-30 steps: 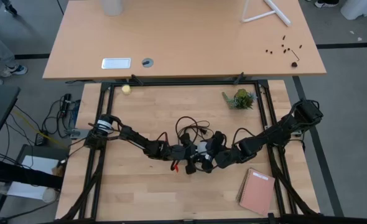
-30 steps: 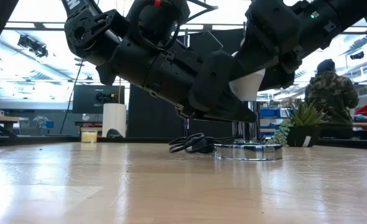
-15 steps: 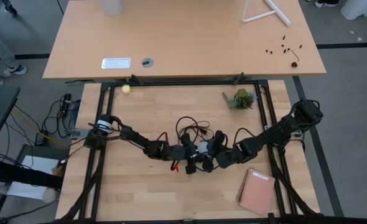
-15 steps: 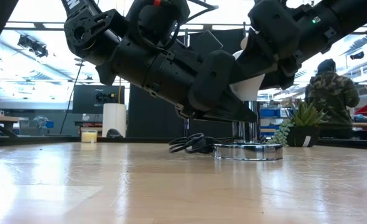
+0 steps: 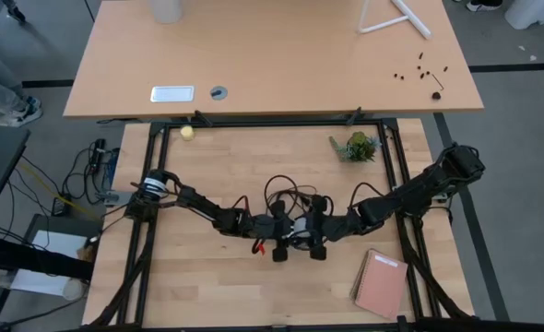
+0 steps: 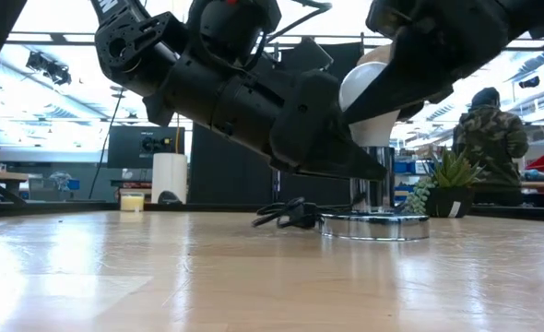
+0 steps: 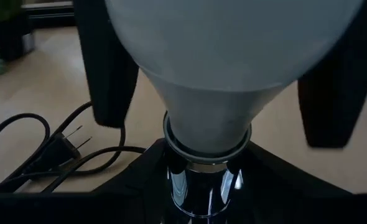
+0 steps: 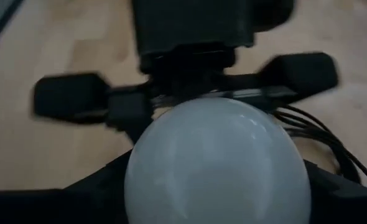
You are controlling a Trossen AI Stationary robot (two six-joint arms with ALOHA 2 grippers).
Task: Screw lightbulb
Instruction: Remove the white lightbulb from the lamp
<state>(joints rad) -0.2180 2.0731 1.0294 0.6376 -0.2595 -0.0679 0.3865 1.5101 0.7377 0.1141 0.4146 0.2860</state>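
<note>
The white lightbulb (image 6: pixel 366 97) stands upright with its base in the chrome neck (image 6: pixel 373 192) of the round silver socket disc (image 6: pixel 375 226), which lies flat on the table's middle. My left gripper (image 5: pixel 284 231) comes from the table's left and is shut on the socket neck below the bulb. My right gripper (image 5: pixel 313 232) comes from the right and is shut on the bulb's globe (image 8: pixel 214 168). The bulb also shows in the left wrist view (image 7: pixel 214 68), between them in the high view (image 5: pixel 298 229). My left gripper pinches the socket's chrome neck (image 7: pixel 202 186) between its two fingers (image 7: pixel 140 183), just under the bulb's collar, coming nearly level from the table's left. The socket disc rests flat on the table. My right gripper holds the bulb's round globe (image 8: pixel 171 186) between its two fingers (image 7: pixel 109 68), slanting down from the table's right. The bulb stands upright in the socket neck.
The socket's black cord (image 5: pixel 286 189) loops on the table behind the grippers, its plug in the left wrist view (image 7: pixel 65 143). A small plant (image 5: pixel 355 146) stands far right, a pink notebook (image 5: pixel 380 283) near right, a yellowish candle (image 5: pixel 187 132) far left. A person (image 6: pixel 489 138) stands beyond the table.
My right gripper has turned about the bulb; in the low view it now sits higher, so more of the white globe shows. The socket disc has shifted slightly along the table. My left gripper has kept its hold.
</note>
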